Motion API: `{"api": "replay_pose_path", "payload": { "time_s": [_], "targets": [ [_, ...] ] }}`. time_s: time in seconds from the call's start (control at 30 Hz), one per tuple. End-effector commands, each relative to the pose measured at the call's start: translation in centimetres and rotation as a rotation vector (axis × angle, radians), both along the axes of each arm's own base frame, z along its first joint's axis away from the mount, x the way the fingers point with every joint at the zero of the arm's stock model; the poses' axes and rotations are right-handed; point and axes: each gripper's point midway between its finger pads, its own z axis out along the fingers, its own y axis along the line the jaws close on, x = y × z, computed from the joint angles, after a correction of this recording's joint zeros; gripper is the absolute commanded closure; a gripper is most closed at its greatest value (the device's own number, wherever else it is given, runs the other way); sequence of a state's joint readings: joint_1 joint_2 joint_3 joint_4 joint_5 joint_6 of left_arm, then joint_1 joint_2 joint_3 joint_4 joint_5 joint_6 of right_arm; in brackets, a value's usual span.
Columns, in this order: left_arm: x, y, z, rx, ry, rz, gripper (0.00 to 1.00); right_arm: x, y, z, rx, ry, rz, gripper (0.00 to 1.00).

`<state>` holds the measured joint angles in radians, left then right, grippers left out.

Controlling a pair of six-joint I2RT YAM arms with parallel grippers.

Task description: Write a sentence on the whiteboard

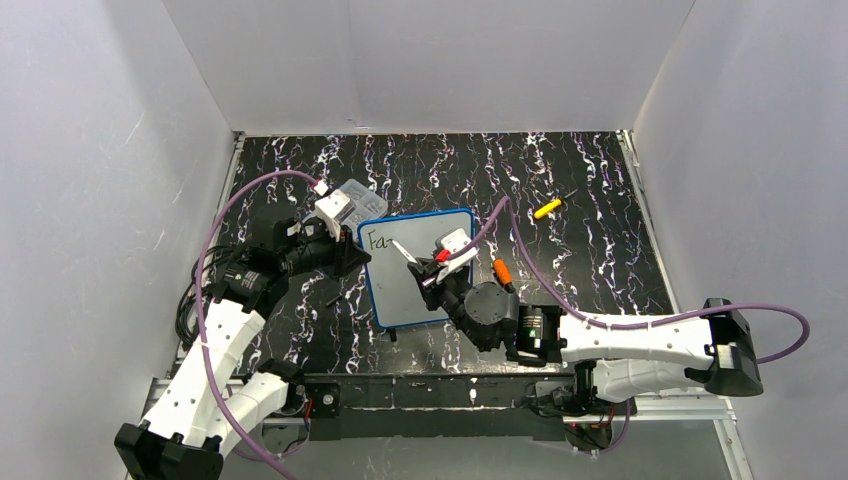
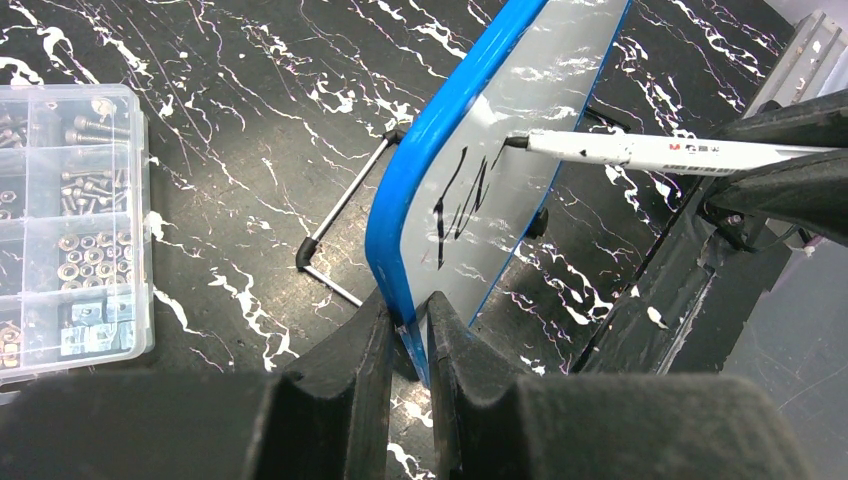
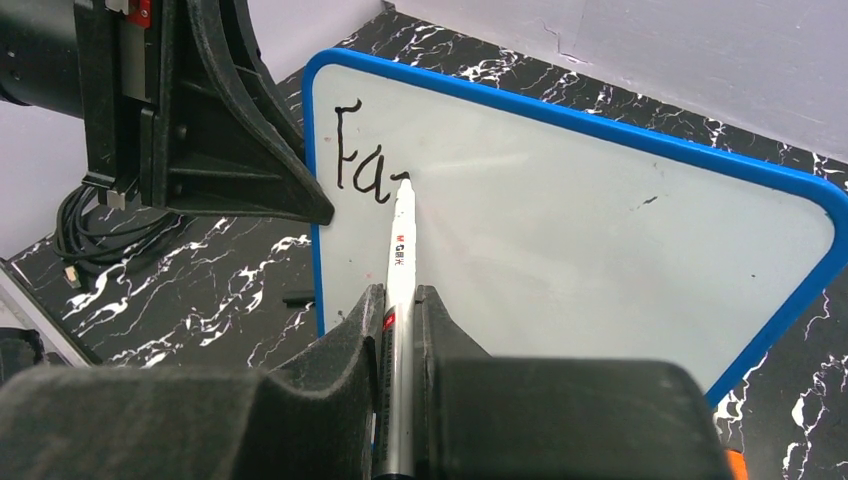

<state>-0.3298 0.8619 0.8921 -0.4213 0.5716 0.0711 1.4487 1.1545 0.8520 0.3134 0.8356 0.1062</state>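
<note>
The whiteboard (image 1: 425,270), white with a blue frame, stands tilted mid-table. It also shows in the left wrist view (image 2: 520,120) and the right wrist view (image 3: 600,230). My left gripper (image 2: 408,325) is shut on its blue left edge; it shows in the top view (image 1: 352,250). My right gripper (image 3: 400,300) is shut on a white marker (image 3: 400,250), its tip touching the board just right of the black letters "Fa" (image 3: 360,150). The marker (image 2: 660,152) and writing (image 2: 460,195) show in the left wrist view. The right gripper (image 1: 432,270) is over the board.
A clear plastic compartment box (image 2: 60,230) of small hardware lies left of the board, also in the top view (image 1: 355,197). A yellow screwdriver (image 1: 547,208) lies at the back right. An orange object (image 1: 502,271) lies by the board's right edge. White walls surround the table.
</note>
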Motion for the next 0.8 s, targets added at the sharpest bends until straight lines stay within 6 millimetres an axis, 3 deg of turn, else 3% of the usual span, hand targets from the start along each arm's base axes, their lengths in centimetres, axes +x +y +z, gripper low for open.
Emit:
{"api": "replay_pose_path", "payload": {
  "time_s": [0.0,0.3,0.57,0.77],
  "targets": [
    [-0.9,0.3,-1.9,0.043,0.052,-0.017,1.00,0.3,-0.7,-1.5,-0.012,0.027,-0.040,0.99],
    [-0.9,0.2,-1.9,0.042,0.051,-0.018,1.00,0.1,-0.7,-2.8,-0.028,0.055,-0.032,0.99],
    [-0.9,0.2,-1.9,0.042,0.052,-0.019,1.00,0.6,-1.6,0.1,0.011,0.005,-0.065,0.99],
    [-0.9,0.2,-1.9,0.043,0.053,-0.019,1.00,0.1,-1.1,2.4,0.065,-0.028,-0.008,0.99]
  ]
}}
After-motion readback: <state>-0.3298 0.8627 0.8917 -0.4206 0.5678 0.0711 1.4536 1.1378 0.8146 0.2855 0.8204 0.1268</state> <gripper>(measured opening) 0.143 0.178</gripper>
